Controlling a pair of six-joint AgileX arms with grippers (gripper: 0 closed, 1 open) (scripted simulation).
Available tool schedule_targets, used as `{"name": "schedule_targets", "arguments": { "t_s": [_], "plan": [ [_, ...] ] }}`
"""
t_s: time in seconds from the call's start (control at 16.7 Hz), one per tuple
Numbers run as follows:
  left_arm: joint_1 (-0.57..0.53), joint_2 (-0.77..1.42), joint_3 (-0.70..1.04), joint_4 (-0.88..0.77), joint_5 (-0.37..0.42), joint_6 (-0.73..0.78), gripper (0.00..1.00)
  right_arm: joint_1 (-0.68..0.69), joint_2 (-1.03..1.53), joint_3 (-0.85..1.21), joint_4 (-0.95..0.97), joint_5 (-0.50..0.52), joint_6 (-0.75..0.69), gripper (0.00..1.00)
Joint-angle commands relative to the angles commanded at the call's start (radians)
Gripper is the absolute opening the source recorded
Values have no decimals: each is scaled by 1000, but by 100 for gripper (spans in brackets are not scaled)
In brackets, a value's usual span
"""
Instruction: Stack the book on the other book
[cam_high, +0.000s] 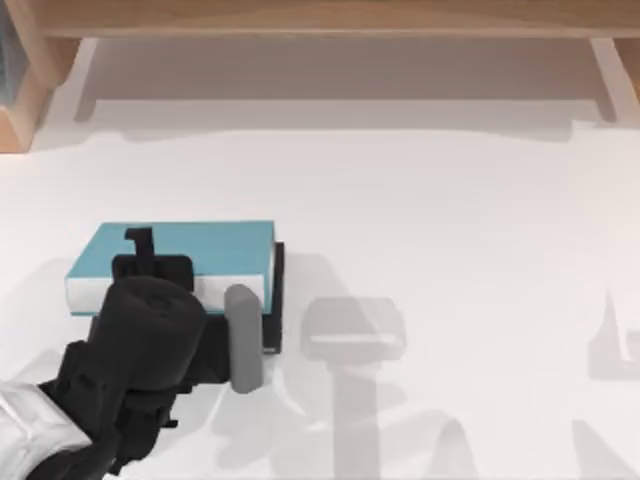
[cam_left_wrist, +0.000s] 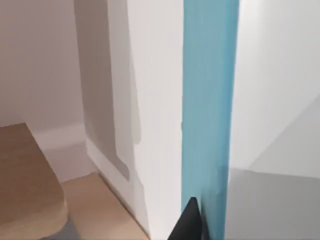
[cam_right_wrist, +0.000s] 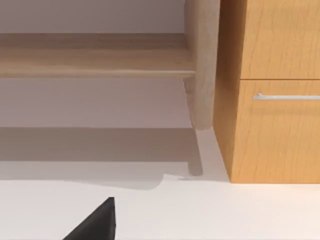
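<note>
The light blue book (cam_high: 185, 250) with white page edges lies flat over the black book (cam_high: 277, 300), of which a dark strip shows along the blue book's right side and near corner. My left gripper (cam_high: 140, 262) comes in from the lower left and is shut on the blue book's near edge, one black finger (cam_high: 139, 240) lying across the cover. The left wrist view shows the blue cover (cam_left_wrist: 207, 100) as a tall band with a black fingertip (cam_left_wrist: 190, 220) against it. A dark part of my right gripper (cam_right_wrist: 97, 222) hangs over the white table.
A wooden shelf (cam_high: 330, 18) runs along the back edge, with a wooden block (cam_high: 25, 90) at the back left. The right wrist view has a wooden post (cam_right_wrist: 202, 65) and a cabinet with a drawer handle (cam_right_wrist: 285, 96). White tabletop (cam_high: 450, 220) stretches right of the books.
</note>
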Motion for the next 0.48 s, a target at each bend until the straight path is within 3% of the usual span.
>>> {"name": "schedule_targets", "arguments": {
  "t_s": [0.42,0.48],
  "plan": [
    [8,27,6,21,11,9,0,0,0,0,0,0,0,100],
    [8,27,6,21,11,9,8,0,0,0,0,0,0,100]
  ]
}}
